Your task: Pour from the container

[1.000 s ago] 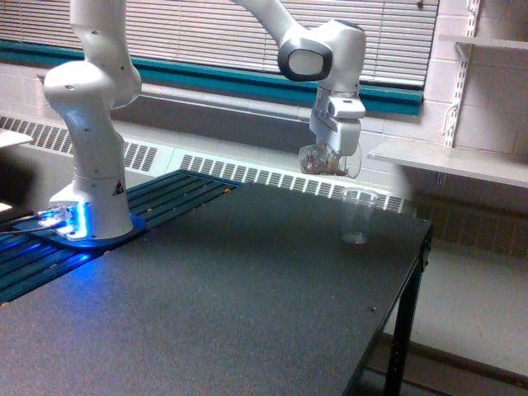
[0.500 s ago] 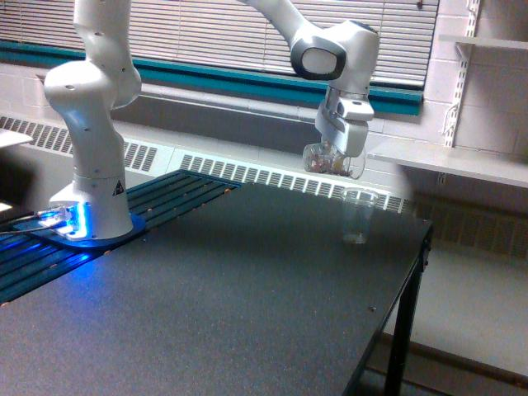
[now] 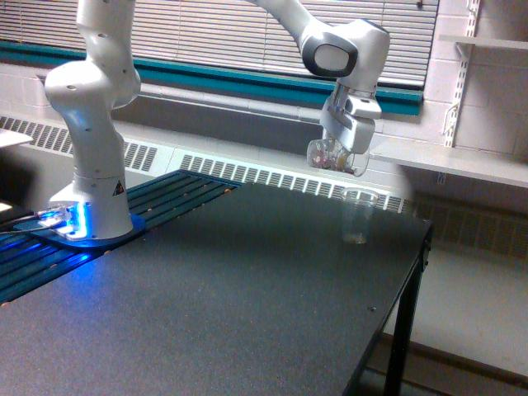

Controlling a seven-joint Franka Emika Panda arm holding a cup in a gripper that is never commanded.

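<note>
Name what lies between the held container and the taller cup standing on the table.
Nothing: in the exterior view, only open air separates the container from the taller cup below it.

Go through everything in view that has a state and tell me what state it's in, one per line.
Gripper: shut on the container, held in the air.
Container: tilted, brownish bits inside, above and slightly to the exterior view's left of the taller cup.
Taller clear cup: upright on the table, empty.
Window blinds: lowered.

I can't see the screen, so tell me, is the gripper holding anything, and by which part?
Yes: the gripper holds the small clear container of brownish bits by its side wall, tilted above the table.
</note>
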